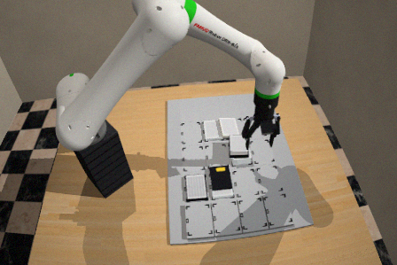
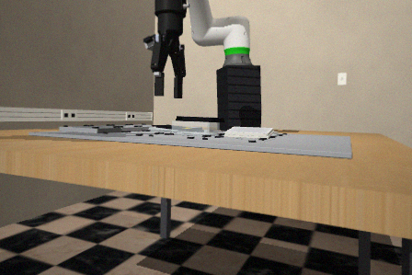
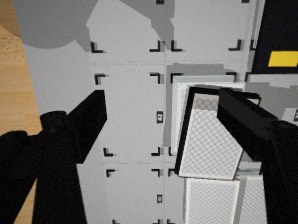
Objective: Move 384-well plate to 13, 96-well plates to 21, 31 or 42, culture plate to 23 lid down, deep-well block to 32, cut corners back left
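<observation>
Pincer (image 1: 261, 136) hangs high above the deck, jaws partly open, holding nothing. From it, the crooked plate (image 1: 238, 144) lies at nine o'clock in the top view, resting askew on another. Wrist view shows its long axis tilted off the bay corners; exterior view hides that

A lab: well plates (image 1: 196, 187) on a bay-marked deck (image 1: 284, 175).

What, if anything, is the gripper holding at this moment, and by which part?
Nothing is held. The gripper hangs above the deck with its fingers part open and only air between them; the tilted plate lies below, untouched.
</observation>
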Motion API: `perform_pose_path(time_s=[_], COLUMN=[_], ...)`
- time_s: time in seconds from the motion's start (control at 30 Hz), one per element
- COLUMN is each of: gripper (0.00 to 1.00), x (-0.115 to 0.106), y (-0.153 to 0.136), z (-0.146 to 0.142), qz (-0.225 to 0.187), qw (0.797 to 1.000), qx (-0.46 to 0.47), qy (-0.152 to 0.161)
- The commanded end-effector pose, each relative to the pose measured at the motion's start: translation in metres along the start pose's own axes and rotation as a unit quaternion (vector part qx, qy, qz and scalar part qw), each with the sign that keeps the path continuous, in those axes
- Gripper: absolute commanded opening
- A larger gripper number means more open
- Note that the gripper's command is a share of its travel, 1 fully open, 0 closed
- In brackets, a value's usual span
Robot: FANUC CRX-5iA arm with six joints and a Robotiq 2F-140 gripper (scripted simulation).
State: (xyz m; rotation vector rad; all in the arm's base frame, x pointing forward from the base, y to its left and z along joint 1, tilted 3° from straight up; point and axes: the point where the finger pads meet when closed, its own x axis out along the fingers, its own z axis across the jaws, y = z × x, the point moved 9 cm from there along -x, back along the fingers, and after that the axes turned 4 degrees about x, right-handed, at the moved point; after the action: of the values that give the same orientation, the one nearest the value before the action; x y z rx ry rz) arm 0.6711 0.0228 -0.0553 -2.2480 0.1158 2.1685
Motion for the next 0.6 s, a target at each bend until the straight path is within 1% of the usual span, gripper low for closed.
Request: perform_pose_path(time_s=[0.0,0.03,0.53,0.57], gripper=[0.7,0.7,0.7,0.7], x=[0.001,0.001,0.014,0.014], y=[0.005,0.005,0.031,0.031], z=[0.01,0.01,0.062,0.062], qz=[0.0,0.0,0.0,0.0], qw=[1.0,1.0,1.0,1.0], qx=[0.0,0.0,0.0,0.0], qy=[0.002,0.002,0.002,0.002])
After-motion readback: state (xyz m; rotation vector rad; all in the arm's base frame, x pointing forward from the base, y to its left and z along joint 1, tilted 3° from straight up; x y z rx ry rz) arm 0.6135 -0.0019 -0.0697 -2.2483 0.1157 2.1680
